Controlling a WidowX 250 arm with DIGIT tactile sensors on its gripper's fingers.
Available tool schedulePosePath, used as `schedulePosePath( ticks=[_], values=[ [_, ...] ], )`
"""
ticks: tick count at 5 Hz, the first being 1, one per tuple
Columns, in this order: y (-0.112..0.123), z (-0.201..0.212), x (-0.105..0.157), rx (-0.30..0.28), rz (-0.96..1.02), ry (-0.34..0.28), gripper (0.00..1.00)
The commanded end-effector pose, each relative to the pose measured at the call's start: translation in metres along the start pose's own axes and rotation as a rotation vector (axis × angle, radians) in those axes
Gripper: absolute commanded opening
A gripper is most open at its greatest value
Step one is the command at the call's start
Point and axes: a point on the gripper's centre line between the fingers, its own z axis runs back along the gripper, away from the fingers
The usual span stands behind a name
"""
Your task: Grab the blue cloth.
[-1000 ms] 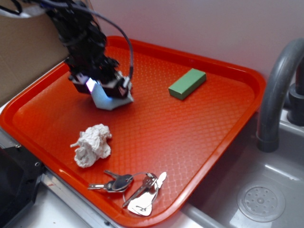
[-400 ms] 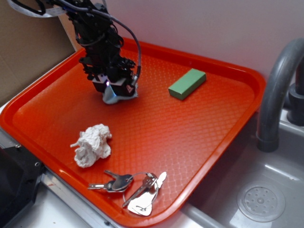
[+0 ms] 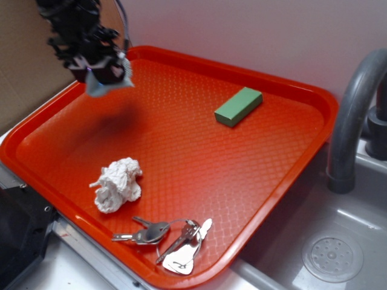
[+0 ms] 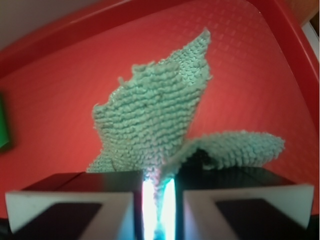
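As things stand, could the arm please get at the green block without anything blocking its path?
Probably yes: bare tray lies between the gripper and the green block, though the jaws are shut on the blue cloth.

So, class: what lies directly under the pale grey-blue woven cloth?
The pale grey-blue woven cloth hangs pinched in the black gripper, clear of the orange plastic tray. Beneath it shows only bare tray and a shadow. Nothing looks hidden there.
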Motion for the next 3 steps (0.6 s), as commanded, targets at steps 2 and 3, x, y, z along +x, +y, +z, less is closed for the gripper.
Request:
schedulePosePath(
  ticks=[2,3],
  values=[
    [-0.048,0.108,0.005,0.018,-0.097,-0.066,0.0],
    [-0.047,0.097,0.005,0.033,-0.118,-0.068,0.0]
  ],
)
